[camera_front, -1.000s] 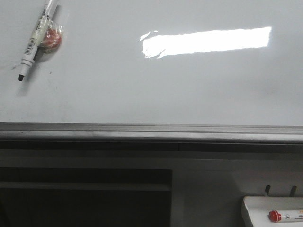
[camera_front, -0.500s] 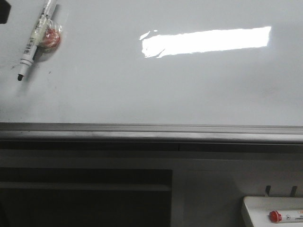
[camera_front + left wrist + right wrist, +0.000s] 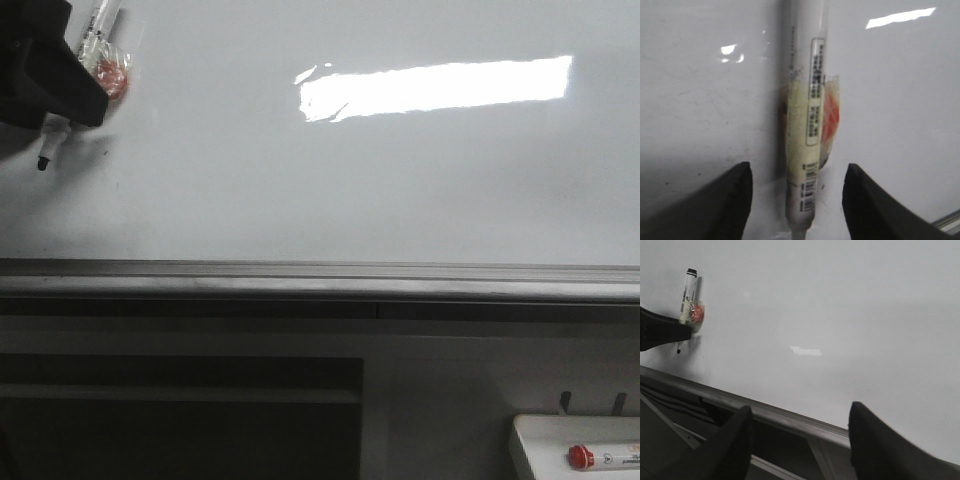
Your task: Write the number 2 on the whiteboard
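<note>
One spread-jawed left gripper [image 3: 796, 200] straddles the taped marker [image 3: 807, 115] on the whiteboard [image 3: 350, 180].

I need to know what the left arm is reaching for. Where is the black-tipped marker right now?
The marker is stuck on the whiteboard at the front view's upper left, tip down, between the left gripper's open fingers.
</note>
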Motion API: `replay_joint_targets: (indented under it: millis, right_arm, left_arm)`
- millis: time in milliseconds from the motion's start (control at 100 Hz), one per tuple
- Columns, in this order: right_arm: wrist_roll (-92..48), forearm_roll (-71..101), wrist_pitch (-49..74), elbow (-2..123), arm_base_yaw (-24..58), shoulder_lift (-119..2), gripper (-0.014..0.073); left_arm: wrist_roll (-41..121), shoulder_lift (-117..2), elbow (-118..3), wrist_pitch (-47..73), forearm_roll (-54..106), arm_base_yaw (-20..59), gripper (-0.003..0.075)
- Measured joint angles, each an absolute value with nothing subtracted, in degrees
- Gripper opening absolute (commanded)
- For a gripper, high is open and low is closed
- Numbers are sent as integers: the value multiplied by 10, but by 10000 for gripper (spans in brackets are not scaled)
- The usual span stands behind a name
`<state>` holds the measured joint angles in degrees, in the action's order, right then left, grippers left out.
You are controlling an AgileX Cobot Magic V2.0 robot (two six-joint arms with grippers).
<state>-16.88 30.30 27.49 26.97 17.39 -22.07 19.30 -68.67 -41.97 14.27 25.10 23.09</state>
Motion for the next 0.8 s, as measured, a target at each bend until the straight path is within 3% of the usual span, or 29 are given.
replay_joint_targets:
  millis: [70, 230, 530, 800]
  right_arm:
    - [-169, 303, 275, 270, 174, -221, 377]
    - [-169, 303, 275, 270, 174, -221, 377]
    - [-188, 312, 315, 290, 174, -221, 377]
    - [-500, 485, 427, 396, 190, -299, 377]
  left_arm:
    - [193, -695, -421, 137, 252, 232, 221]
    - [193, -710, -423, 130, 256, 234, -18]
    - [221, -669, -446, 200, 248, 248, -20]
    - [505, -544, -492, 367, 236, 371, -20]
